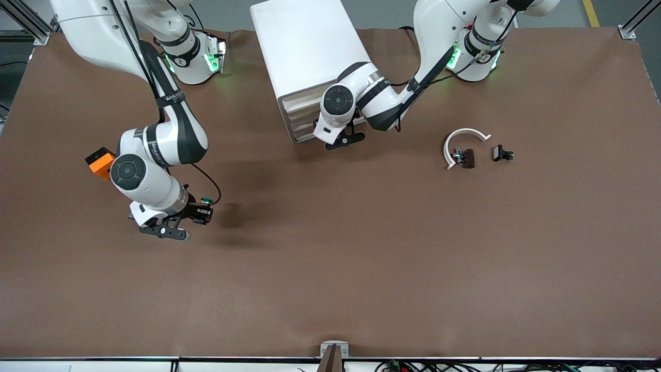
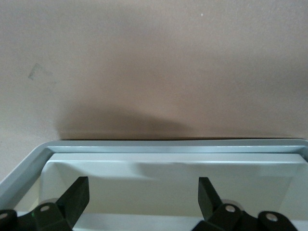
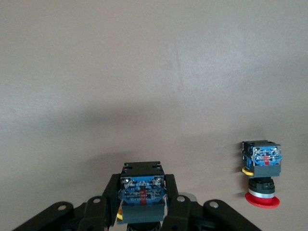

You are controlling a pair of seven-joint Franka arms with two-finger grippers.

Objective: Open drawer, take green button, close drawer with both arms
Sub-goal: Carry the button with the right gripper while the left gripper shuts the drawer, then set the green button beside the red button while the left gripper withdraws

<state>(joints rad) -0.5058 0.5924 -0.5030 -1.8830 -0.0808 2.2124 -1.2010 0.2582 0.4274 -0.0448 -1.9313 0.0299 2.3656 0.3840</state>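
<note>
Seemingly the button is already out and the drawer is shut: in the front view the right gripper (image 1: 199, 214) hangs low over the bare brown counter (image 1: 361, 268) toward the right arm's end, with a green-capped button (image 1: 206, 200) pinched at its tip, while an orange block (image 1: 101, 161) is fixed to that arm near its wrist. The left gripper (image 1: 345, 140) sits at the face of the white cabinet (image 1: 304, 46), level with its stacked drawers. Toward the left arm's end lie a white curved bracket (image 1: 462, 140), a dark red-brown part (image 1: 467, 158) touching it, and a small black part (image 1: 501, 153) just beside. From the left wrist view, the left gripper's two black fingers (image 2: 77, 195) stand wide apart with nothing between them, over the drawer (image 2: 173, 159), whose pale front sits inside the cabinet's grey rim, so it looks shut. From the right wrist view, the right gripper's fingers (image 3: 171, 199) are clamped on the button's black body and bluish base (image 3: 142, 190); a red-capped button (image 3: 261, 175) stands on the counter near it, apart from the fingers, and a bit of yellow shows low by the held part. I judge the closing step is done: the left gripper has no drawer left to push in, while the right keeps its grip.
</note>
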